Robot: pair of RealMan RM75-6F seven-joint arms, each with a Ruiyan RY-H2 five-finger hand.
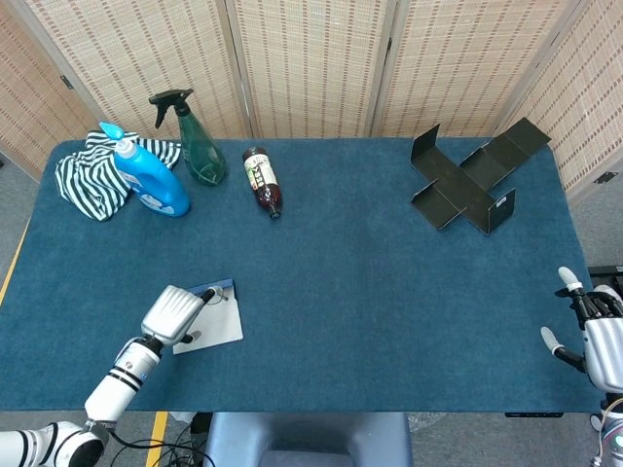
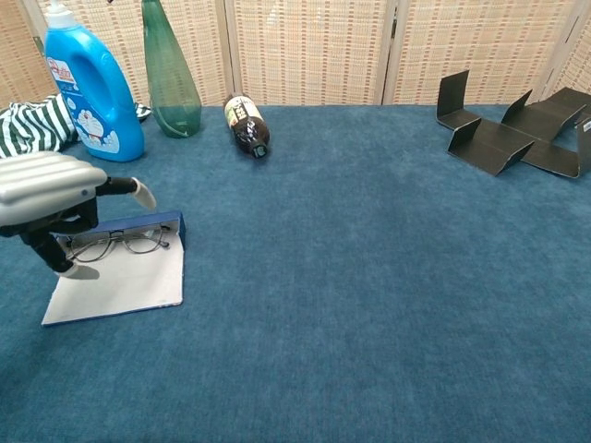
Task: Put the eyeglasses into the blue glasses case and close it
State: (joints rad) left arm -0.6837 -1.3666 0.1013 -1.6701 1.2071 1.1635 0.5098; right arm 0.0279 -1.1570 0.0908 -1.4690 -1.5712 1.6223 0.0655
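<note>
Starting at the left, my left hand [image 2: 51,189] hovers low over the near-left part of the blue table [image 1: 389,282], fingers loosely spread with nothing in them. Just beneath it lies the blue glasses case [image 2: 120,268], flat open, its pale lid flap toward me and its raised blue wall at the far side. The eyeglasses [image 2: 115,245] sit inside against that wall, so placing looks done and closing remains.

The risks, as I judge them: the case is light and lies loose on cloth, so a push on the lid could slide it rather than fold it. The hand partly hides the left end of the frames in the chest view, and a finger might catch a temple and drag the glasses out. Closing onto a raised temple could bend it.

Further back stand a blue detergent bottle [image 2: 90,88], a green spray bottle [image 2: 171,78] and a lying brown bottle [image 2: 247,125], the first two close together.

At far right, my right hand [image 1: 589,336] idles off the table edge, fingers apart, empty.
</note>
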